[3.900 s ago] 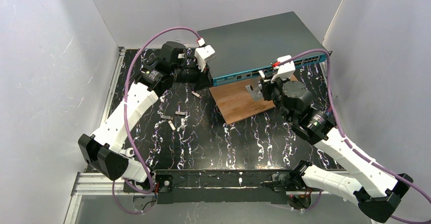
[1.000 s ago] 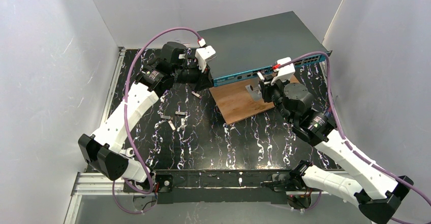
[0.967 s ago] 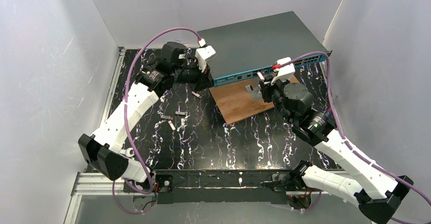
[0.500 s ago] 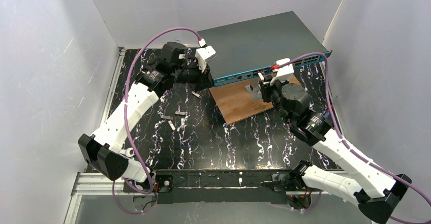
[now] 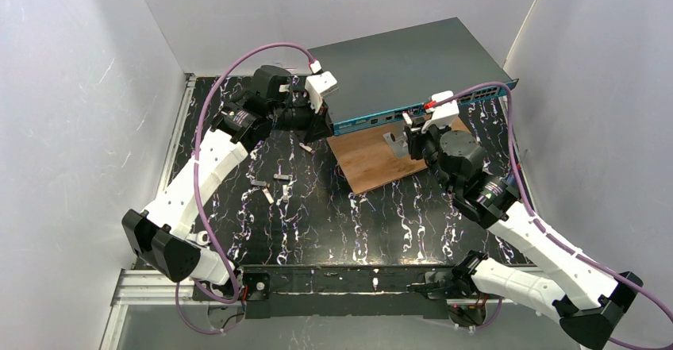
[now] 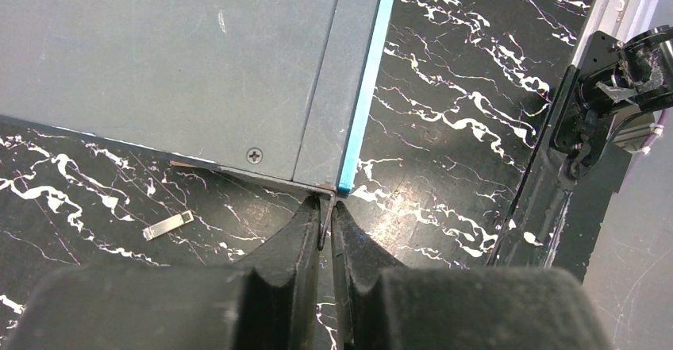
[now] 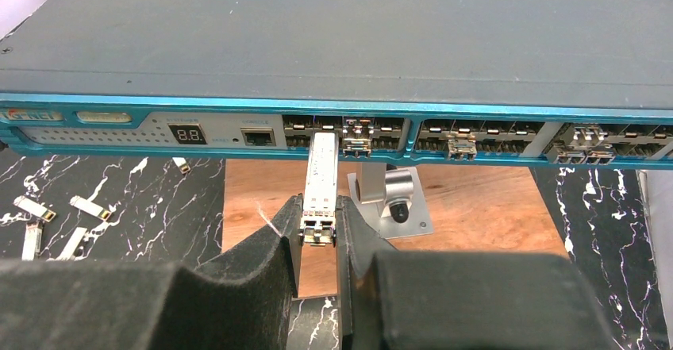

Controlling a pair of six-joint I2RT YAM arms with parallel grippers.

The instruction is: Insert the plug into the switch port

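Observation:
The switch (image 5: 405, 64) is a flat dark grey box lying at the back, its teal front strip (image 7: 198, 116) facing me with rows of small sockets (image 7: 468, 132). My right gripper (image 7: 319, 211) is shut on the plug (image 7: 321, 175), a small silver metal module. The plug's front end meets the mouth of a socket at the left end of the rows; how deep it sits I cannot tell. Seen from above, the right gripper (image 5: 409, 132) is over the wooden board. My left gripper (image 6: 325, 211) is shut on a thin metal tab at the switch's (image 6: 174, 56) left front corner.
A brown wooden board (image 5: 373, 159) lies in front of the switch with a small metal bracket (image 7: 393, 199) on it. Other sockets hold modules (image 7: 462, 149). Several loose modules (image 5: 274, 185) lie on the black marbled table. White walls enclose both sides and the back.
The right forearm has shifted slightly while the gripper with the plug stays at the switch's front. The left arm has not moved.

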